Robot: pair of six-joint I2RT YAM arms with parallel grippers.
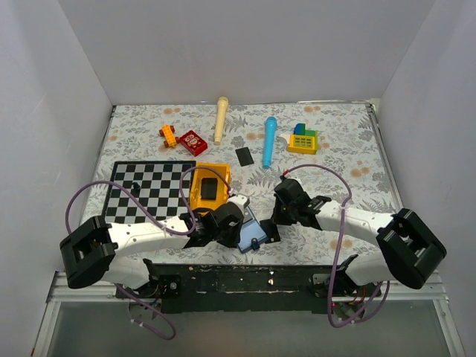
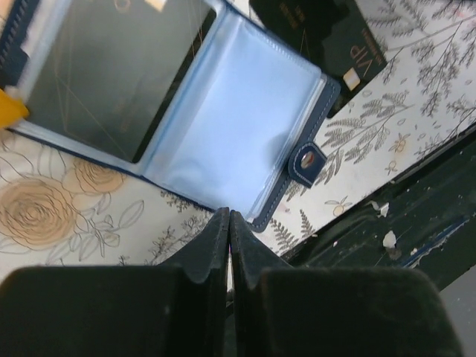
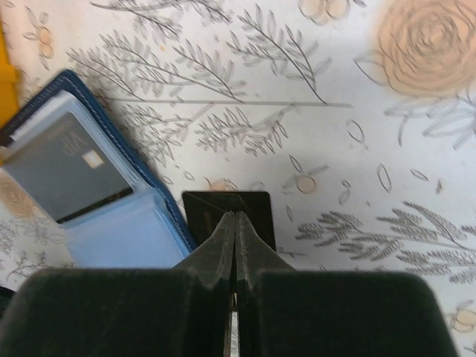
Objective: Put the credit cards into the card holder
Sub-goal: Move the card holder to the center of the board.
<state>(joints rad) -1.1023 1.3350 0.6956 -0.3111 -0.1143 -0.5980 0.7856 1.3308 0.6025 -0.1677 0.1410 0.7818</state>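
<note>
The navy card holder (image 1: 251, 236) lies open at the table's near edge, its light blue clear pockets up (image 2: 238, 111). One dark credit card (image 2: 111, 74) sits inside its left pocket and also shows in the right wrist view (image 3: 67, 167). A second black credit card (image 3: 256, 204) lies flat on the cloth beside the holder's edge (image 2: 335, 37). My left gripper (image 2: 229, 216) is shut, its tips at the holder's near edge. My right gripper (image 3: 235, 217) is shut, its tips resting on the loose card; in the top view it (image 1: 277, 219) is just right of the holder.
A yellow tray (image 1: 195, 197) with a dark item stands just behind the holder, and a checkerboard (image 1: 145, 190) lies to its left. A small black rectangle (image 1: 244, 156), a blue tube (image 1: 268, 141), a cream stick (image 1: 221, 119) and toy blocks (image 1: 303, 139) lie farther back. A black rail (image 2: 401, 216) edges the table.
</note>
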